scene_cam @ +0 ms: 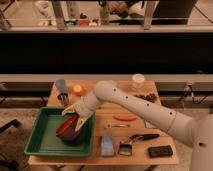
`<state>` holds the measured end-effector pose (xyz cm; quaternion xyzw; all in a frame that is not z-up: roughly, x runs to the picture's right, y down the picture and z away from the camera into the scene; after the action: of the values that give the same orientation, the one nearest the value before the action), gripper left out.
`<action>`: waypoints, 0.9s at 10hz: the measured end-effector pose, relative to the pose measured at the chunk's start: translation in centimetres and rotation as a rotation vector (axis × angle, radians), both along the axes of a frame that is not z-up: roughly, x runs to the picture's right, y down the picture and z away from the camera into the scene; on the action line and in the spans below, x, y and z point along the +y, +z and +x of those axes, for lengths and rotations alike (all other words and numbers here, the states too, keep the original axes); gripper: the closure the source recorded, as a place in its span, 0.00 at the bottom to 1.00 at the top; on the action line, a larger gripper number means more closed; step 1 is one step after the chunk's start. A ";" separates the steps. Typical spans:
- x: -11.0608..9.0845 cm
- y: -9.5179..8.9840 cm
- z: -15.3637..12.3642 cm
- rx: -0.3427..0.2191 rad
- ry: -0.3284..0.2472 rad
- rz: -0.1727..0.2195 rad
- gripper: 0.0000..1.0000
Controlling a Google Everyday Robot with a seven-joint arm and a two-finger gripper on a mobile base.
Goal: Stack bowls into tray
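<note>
You are in the placing step; the gripper [74,116] sits over the right half of the green tray [40,142], at the end of the white arm [135,102] that reaches in from the right; its fingers have let go of the bowl [67,129] by the upper rim, so the pincer is spread wide, not closed on the bowl. The bowl is tilted, its red-orange inside facing up and left, its dark outside toward the tray's right wall; whether its lower edge touches the tray floor I cannot tell, though it looks very near. No second bowl shows anywhere in view, so there is nothing yet to stack onto; this one appears to be the first in.

On the wooden table [125,150] outside the tray you have an orange ball [78,89] and a metal cup [63,98] just beyond the tray's far rim, a blue sponge [106,144] just right of the tray, and a brush [135,142] and a dark flat object [160,151] farther right.

Your next move, as I judge it, calls for drawing the open hand away from the bowl; lift straight up, clear of the rim; released while tilted, the bowl may roll against the tray wall or flip.
</note>
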<state>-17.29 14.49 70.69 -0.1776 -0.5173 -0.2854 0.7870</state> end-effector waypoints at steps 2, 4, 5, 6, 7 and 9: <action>0.2 0.5 0.0 0.020 0.008 -0.012 0.30; -0.1 0.3 1.0 0.059 0.035 -0.018 0.39; -0.4 0.0 0.9 0.048 0.027 -0.015 0.36; -0.6 -0.4 1.0 0.039 0.018 -0.013 0.29; -1.0 -0.7 1.4 0.036 0.017 -0.010 0.21; -0.5 -0.4 1.5 0.059 0.026 -0.016 0.20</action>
<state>-15.82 13.98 70.31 -0.1854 -0.4985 -0.2654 0.8042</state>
